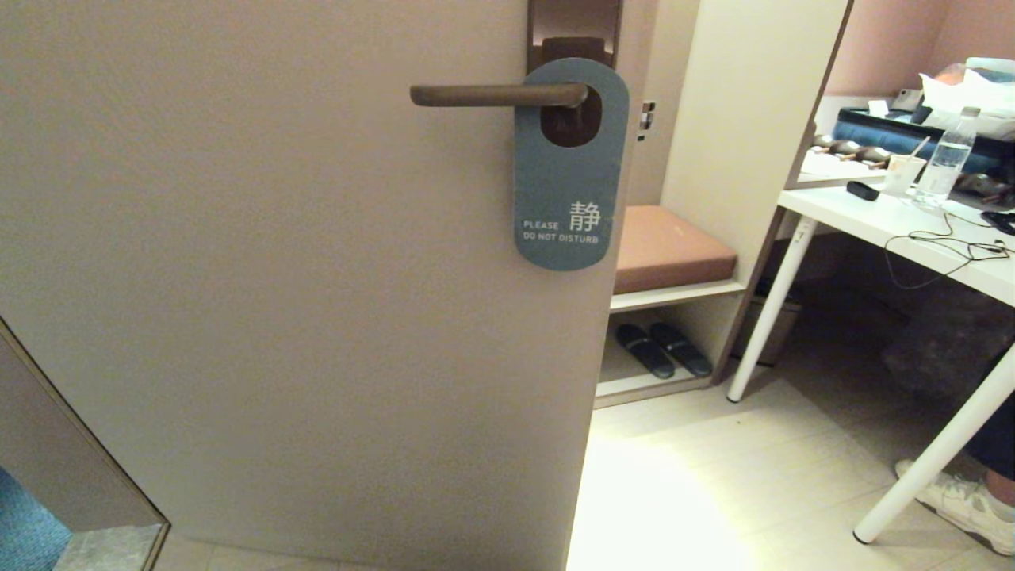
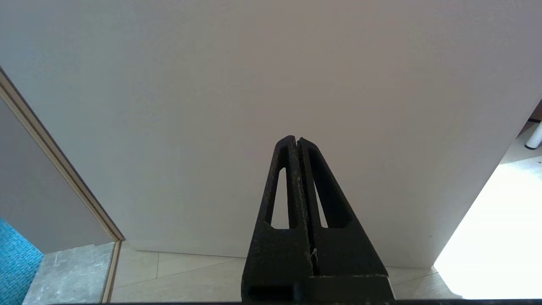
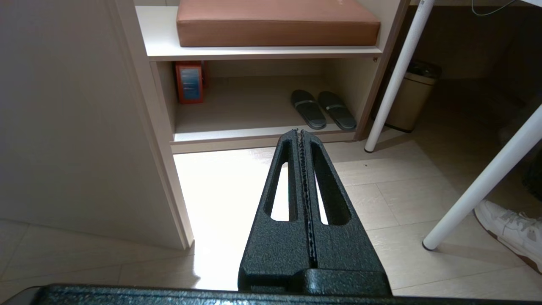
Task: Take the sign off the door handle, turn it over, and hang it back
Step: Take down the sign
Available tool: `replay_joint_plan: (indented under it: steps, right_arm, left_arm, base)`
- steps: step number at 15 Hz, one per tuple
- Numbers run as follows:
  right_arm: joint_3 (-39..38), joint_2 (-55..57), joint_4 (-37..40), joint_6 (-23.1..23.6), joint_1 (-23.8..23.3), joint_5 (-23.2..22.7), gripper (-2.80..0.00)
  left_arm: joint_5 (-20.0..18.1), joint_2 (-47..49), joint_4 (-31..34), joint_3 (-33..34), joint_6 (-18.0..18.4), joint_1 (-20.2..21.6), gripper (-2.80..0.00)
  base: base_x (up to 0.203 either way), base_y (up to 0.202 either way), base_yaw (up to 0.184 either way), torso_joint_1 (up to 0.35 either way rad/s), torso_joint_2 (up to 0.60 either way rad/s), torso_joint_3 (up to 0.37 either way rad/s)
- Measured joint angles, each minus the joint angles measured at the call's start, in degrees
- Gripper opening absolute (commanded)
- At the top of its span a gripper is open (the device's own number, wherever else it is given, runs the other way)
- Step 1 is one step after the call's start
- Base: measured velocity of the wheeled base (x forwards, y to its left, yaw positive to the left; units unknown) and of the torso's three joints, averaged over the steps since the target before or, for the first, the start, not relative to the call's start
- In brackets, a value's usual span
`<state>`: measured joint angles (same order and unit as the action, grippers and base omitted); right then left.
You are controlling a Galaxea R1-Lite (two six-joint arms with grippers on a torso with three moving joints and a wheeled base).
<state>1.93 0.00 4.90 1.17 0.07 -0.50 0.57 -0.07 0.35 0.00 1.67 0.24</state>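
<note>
The sign (image 1: 564, 190) hangs on the door handle (image 1: 496, 95) by its oval hole, its grey-blue "PLEASE DO NOT DISTURB" face turned toward me. The handle is a dark bronze lever on a brown backplate (image 1: 572, 24) near the door's right edge. Neither arm shows in the head view. My left gripper (image 2: 296, 139) is shut and empty, low down and pointing at the bare lower door. My right gripper (image 3: 300, 131) is shut and empty too, low over the floor right of the door's edge. Neither wrist view shows the sign or the handle.
The beige door (image 1: 301, 301) fills the left and middle. Right of it stands a shelf unit (image 1: 674, 295) with a brown cushion (image 1: 670, 246) and dark slippers (image 1: 662, 349). A white table (image 1: 896, 218) with a bottle (image 1: 947, 159) stands at far right, a person's shoe (image 1: 963, 503) under it.
</note>
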Motion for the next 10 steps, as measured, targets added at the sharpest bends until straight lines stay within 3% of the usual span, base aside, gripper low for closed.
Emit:
replay_joint_plan:
  steps: [10]
  right_arm:
    - [0.0,0.0,0.0,0.0,0.0,0.0,-2.8]
  left_arm:
    - [0.0,0.0,0.0,0.0,0.0,0.0,-2.8]
  base:
    - [0.0,0.0,0.0,0.0,0.0,0.0]
